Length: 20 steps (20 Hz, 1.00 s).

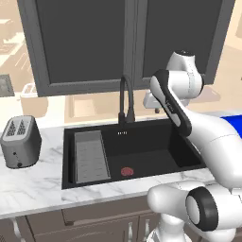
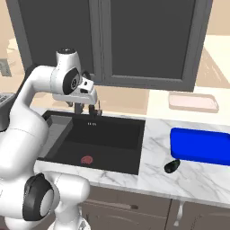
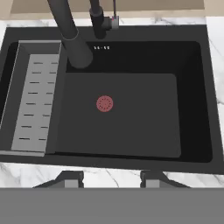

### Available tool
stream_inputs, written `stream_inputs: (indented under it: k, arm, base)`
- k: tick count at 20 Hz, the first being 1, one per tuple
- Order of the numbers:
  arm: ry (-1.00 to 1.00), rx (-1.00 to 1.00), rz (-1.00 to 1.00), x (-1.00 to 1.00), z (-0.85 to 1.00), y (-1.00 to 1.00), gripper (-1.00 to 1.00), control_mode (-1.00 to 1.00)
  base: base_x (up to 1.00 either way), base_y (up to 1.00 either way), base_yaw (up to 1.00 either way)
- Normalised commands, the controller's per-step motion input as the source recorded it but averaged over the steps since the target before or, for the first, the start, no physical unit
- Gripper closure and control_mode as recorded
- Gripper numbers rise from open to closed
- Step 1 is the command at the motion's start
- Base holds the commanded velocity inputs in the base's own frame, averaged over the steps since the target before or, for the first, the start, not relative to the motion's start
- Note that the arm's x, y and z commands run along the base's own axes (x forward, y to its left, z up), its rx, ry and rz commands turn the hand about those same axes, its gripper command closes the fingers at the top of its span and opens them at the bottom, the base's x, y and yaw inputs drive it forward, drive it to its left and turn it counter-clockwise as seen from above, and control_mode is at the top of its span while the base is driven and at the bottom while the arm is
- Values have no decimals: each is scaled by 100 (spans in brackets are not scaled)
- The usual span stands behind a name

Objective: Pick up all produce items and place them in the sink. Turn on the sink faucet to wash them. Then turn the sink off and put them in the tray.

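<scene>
The matte black sink (image 3: 131, 131) lies below my hand, its red drain (image 3: 104, 103) near the middle and nothing in the basin. The black faucet (image 3: 70, 35) arches over the back left, its small lever (image 3: 114, 21) at the base. My gripper (image 3: 111, 179) hangs above the sink's front rim, open, with nothing between its fingertips (image 3: 72, 178). In the right base view the gripper (image 2: 83, 102) is just in front of the faucet (image 2: 96, 108). A small dark produce item (image 2: 172, 166) lies on the counter in front of the blue tray (image 2: 200, 146).
A grey ribbed drying rack (image 3: 33, 103) sits in the sink's left part. A grey toaster (image 1: 20, 142) stands on the marble counter to the left. A pale beige reflection shows in the wall at the back right, behind the tray.
</scene>
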Motion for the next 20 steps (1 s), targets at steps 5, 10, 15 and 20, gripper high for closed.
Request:
stream_inputs:
  k: [5,10,15,20]
  arm:
    - [-1,0,0,0,0,0,-100,100]
    - [0,0,0,0,0,0,-100,100]
    - [0,0,0,0,0,0,-100,100]
    - [0,0,0,0,0,0,-100,100]
  base:
    - [-7,-11,-1]
    - [-20,-45,-6]
    - [-14,-62,-8]
    - [-4,-66,-7]
